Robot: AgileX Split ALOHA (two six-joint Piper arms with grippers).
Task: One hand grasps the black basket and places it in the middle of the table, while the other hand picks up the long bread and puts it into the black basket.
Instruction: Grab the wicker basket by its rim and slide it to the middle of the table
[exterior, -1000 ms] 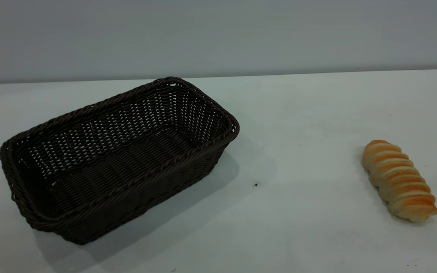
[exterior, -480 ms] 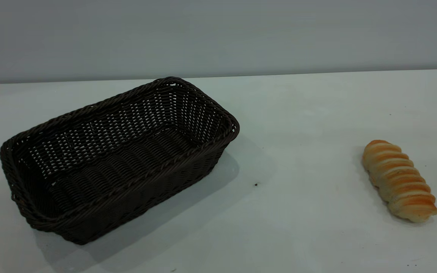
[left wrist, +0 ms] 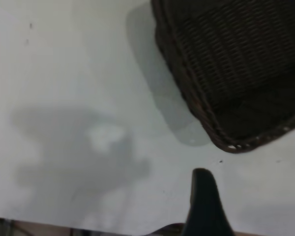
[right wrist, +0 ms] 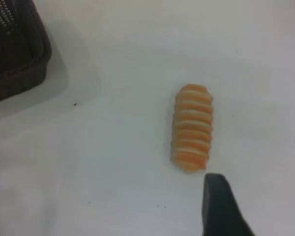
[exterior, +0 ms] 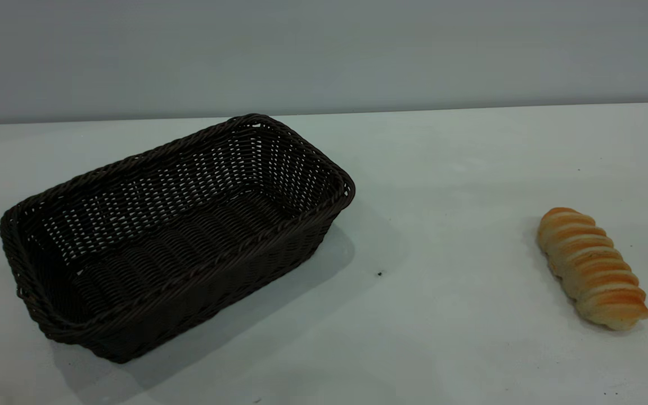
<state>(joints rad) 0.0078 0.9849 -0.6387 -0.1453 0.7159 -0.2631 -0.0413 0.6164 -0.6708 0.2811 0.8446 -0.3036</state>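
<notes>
Item 1, bread (exterior: 593, 268): lies in the lower right of the exterior frame, flat on the table (exterior: 459, 185), nothing touching it. Long axis runs from near-right to far-left across the frame.

Item 2, basket (exterior: 166, 236): sits left of centre in the exterior frame, upright, nothing inside. Long axis slants from lower left to upper middle. Well apart from the bread, so not yet in the middle.

Item 3, table: white, a few dark specks, one just off the basket's near right corner.

Item 4, right gripper (right wrist: 258, 209): absent from the exterior frame. In the right wrist view one dark finger (right wrist: 219, 206) shows at the bottom edge and a sliver of the other at the right edge, spread apart, holding nothing. The bread (right wrist: 192, 127) lies just ahead of it, its long axis pointing away from the gripper. This arm is judged the nearer to the bread.

Item 5, left gripper: one dark finger (left wrist: 202, 201) shows at the bottom of the left wrist view; the fingers are spread. A basket (left wrist: 236, 73) corner lies ahead in the upper right, not touched. This arm is judged the nearer to the basket.
</notes>
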